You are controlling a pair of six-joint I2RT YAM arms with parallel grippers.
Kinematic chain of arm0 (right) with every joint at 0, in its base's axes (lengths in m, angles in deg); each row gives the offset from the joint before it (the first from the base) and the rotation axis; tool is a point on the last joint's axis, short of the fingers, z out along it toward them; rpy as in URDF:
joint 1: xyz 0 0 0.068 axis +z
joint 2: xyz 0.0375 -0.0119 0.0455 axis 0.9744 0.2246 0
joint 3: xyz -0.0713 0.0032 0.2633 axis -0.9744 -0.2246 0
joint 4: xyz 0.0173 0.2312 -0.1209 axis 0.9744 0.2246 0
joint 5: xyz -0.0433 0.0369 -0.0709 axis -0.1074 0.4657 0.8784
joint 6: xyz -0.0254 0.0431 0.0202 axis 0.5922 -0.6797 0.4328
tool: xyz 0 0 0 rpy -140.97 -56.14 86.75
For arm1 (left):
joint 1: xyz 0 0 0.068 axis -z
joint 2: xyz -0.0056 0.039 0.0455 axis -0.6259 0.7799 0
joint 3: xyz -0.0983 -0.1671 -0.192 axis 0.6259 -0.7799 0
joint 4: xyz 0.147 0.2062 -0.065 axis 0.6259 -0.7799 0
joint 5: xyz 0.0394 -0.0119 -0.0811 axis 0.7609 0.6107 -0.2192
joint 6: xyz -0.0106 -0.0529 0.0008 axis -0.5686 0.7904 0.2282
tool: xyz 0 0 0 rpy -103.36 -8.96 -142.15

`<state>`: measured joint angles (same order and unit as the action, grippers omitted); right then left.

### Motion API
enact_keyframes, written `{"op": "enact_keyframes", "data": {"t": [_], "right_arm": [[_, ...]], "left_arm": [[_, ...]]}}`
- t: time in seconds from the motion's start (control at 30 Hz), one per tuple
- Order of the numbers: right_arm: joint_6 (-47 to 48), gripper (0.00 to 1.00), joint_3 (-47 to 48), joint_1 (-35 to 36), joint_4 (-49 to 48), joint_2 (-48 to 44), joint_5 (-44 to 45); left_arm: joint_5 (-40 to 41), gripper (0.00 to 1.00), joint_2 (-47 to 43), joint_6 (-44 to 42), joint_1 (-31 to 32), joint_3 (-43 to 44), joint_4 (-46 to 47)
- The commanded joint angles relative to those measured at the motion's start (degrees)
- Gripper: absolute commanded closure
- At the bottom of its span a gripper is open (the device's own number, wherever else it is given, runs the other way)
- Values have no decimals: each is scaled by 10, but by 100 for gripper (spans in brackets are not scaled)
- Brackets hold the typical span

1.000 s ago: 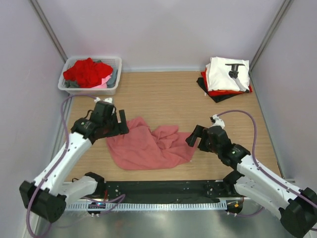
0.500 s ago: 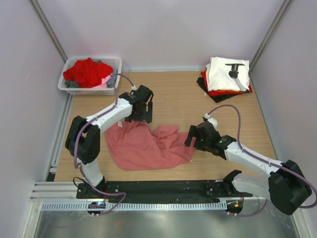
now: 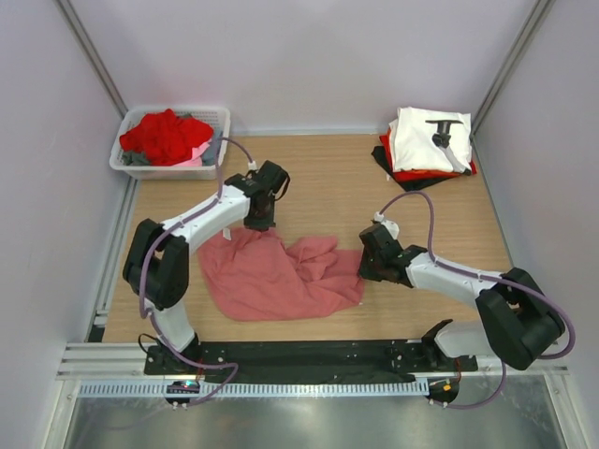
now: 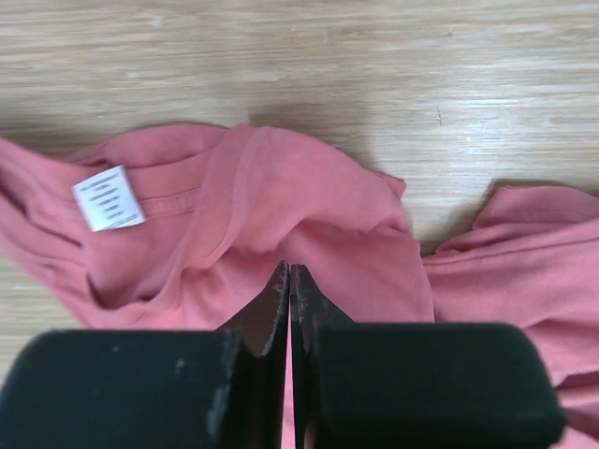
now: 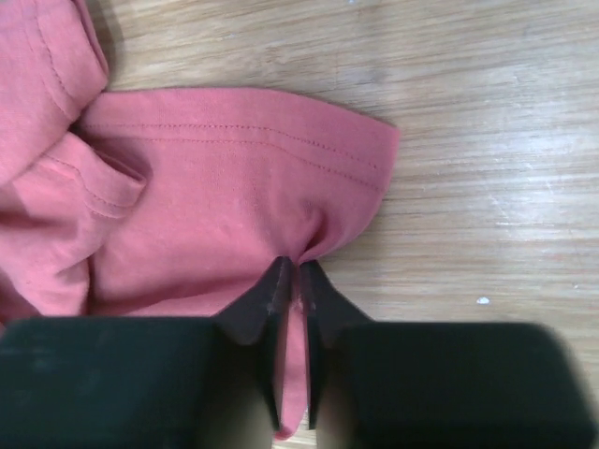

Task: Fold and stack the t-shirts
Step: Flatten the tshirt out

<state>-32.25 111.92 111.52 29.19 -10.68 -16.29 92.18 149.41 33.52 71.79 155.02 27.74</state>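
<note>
Item: salmon-pink t-shirt [image 3: 281,281], crumpled at worktop [image 3: 328,178] centre; left jaws shut but empty above its far collar area, right jaws pinched closed on its right edge; spreading step, next likely a left grip, then pulling apart to flatten.

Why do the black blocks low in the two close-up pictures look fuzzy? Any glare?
Left wrist view: the left gripper is blurred, being close to the lens; the pink t-shirt and its label are sharp. Right wrist view: the right gripper likewise; pale sheen on the table. Top external view: even light, all sharp.
</note>
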Motion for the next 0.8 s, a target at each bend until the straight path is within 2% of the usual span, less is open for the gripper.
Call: {"op": "enact_keyframes", "data": {"t": [0.0, 0.07, 0.17, 0.27, 0.3, 0.37, 0.4, 0.43, 0.47, 0.5, 0.53, 0.57, 0.63, 0.77], "right_arm": [[1, 95, 27, 3, -21, 4, 6], [1, 98, 35, 3, -14, -5, 12], [15, 99, 86, 0, 53, -47, 50], [55, 99, 196, -30, 129, -86, 76], [77, 99, 265, -41, 147, -91, 78], [94, 99, 343, -79, 200, -86, 71], [105, 99, 430, -90, 218, -81, 66], [120, 99, 474, -107, 237, -74, 65], [128, 99, 517, -107, 275, -66, 67], [133, 99, 585, -107, 290, -58, 75], [138, 99, 605, -107, 302, -58, 76], [138, 99, 616, -107, 318, -60, 74], [130, 99, 585, -107, 320, -84, 58], [82, 99, 449, -108, 271, -148, -14]], "left_arm": [[43, 100, -70, 2, 3, 8, -22], [61, 100, -107, 2, 3, 15, -32], [104, 100, -162, -25, 3, 60, -53], [136, 100, -189, -60, 2, 157, -77], [143, 100, -189, -65, 0, 190, -86], [146, 100, -175, -70, -4, 282, -118], [143, 100, -168, -71, -6, 310, -148], [131, 97, -161, -70, -6, 356, -160], [118, 87, -157, -68, -6, 365, -169], [98, 71, -159, -68, -5, 363, -165], [35, 36, -162, -68, -5, 348, -156], [3, 24, -164, -69, -5, 310, -145], [-39, 9, -158, -69, 5, 262, -109], [-54, 5, -121, -49, 40, 152, -41]]}}
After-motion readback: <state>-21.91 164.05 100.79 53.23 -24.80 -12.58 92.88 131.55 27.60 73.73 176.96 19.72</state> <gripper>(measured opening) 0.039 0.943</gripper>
